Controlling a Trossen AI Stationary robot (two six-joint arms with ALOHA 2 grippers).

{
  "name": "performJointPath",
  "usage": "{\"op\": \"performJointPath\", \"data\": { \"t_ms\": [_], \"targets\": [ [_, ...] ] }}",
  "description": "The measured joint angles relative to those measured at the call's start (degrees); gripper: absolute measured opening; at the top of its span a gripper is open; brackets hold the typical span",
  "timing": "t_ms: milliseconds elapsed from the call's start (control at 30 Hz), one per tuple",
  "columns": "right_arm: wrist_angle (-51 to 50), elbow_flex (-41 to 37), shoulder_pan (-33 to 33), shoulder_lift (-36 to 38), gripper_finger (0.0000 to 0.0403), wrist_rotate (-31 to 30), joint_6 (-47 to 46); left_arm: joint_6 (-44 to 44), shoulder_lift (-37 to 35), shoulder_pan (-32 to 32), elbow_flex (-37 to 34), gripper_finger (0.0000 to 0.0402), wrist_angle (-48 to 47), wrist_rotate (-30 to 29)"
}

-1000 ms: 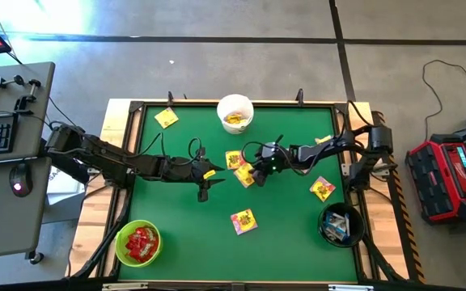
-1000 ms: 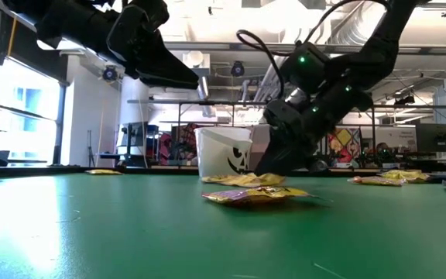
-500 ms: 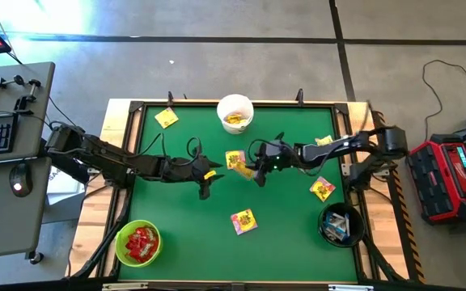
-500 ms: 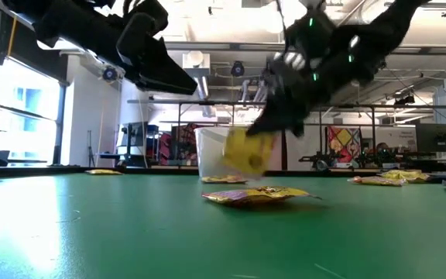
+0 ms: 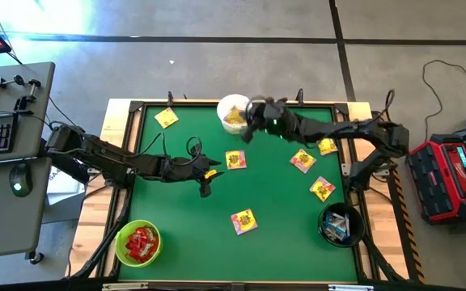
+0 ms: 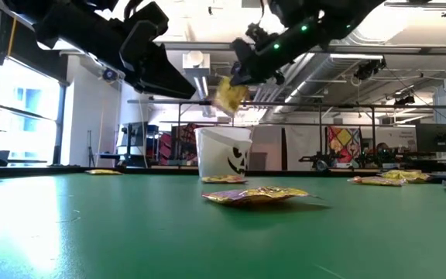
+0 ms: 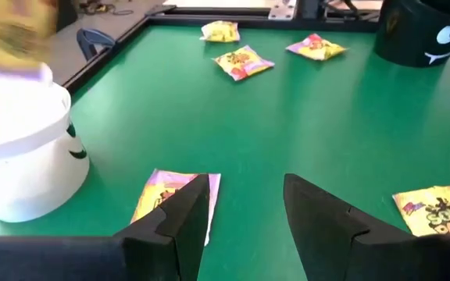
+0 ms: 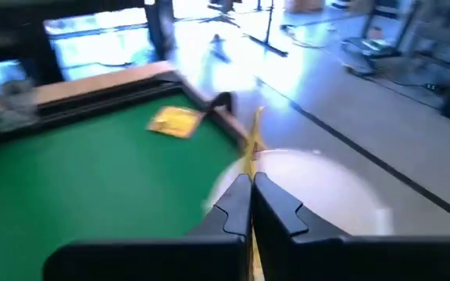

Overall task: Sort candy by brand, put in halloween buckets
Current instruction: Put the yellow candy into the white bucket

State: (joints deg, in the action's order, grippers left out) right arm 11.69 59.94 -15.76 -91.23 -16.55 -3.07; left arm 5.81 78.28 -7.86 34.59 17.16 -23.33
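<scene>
Our right gripper (image 6: 235, 77) has its fingers clenched on a yellow packet (image 6: 229, 95) hanging just above the rim of the white bucket (image 5: 235, 112) at the table's (image 5: 281, 218) far edge. Our left gripper (image 5: 204, 184) waits mid-table with fingers released, holding nothing. We judge that the packet dangles near the rim, so an off-centre release could drop it outside.

The yellow packet (image 7: 437, 211) reads "SOUR PATCH" (partly cut off).
</scene>
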Motion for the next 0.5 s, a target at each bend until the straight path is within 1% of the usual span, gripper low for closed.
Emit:
{"op": "performJointPath", "data": {
  "t_ms": [133,233,300,433,500],
  "targets": [
    [-2.7,4.17,-5.53,-3.38,0.0,0.92,0.63,0.08,0.0,0.0,0.0,0.0158,-0.84,0.12],
    [-3.13,5.77,-8.65,-6.66,0.0,4.87,0.55,0.08,0.0,0.0,0.0,0.0158,-1.03,0.14],
    [-3.06,6.47,-9.83,-8.56,0.0,6.06,0.56,0.11,0.0,0.0,0.0,0.0158,-1.05,0.15],
    [-3.36,7.12,-11.16,-11.51,0.0,6.29,0.75,0.13,0.0,0.0,0.0,0.0158,-1.16,0.19],
    [-4.23,7.19,-11.44,-11.86,0.0002,8.24,3.3,0.11,0.0,0.0,0.0,0.0158,-1.45,0.21]
  ]
}}
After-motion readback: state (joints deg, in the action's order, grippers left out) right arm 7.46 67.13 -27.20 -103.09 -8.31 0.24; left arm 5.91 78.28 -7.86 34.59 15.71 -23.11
